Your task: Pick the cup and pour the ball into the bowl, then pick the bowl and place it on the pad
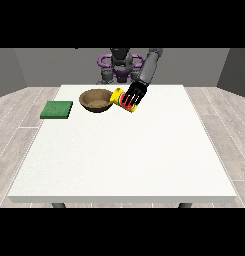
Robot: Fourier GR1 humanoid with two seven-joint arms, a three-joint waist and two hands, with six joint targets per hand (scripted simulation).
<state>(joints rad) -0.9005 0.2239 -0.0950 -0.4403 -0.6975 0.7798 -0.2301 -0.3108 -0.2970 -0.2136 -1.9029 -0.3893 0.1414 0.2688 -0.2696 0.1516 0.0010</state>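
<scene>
The robot hand (134, 94) at the view's right has its fingers wrapped around the tilted yellow-and-red cup (125, 100), whose mouth touches the brown bowl (96, 100) beside it; a green pad (57, 109) lies beyond the bowl on the white surface (124, 155).

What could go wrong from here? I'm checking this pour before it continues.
The cup, held tilted by the hand at the view's right, has its mouth at the bowl's near rim, so the ball might land on the table. The tilted cup could also nudge the bowl. The pad lies just left of the bowl, a short carry.
</scene>
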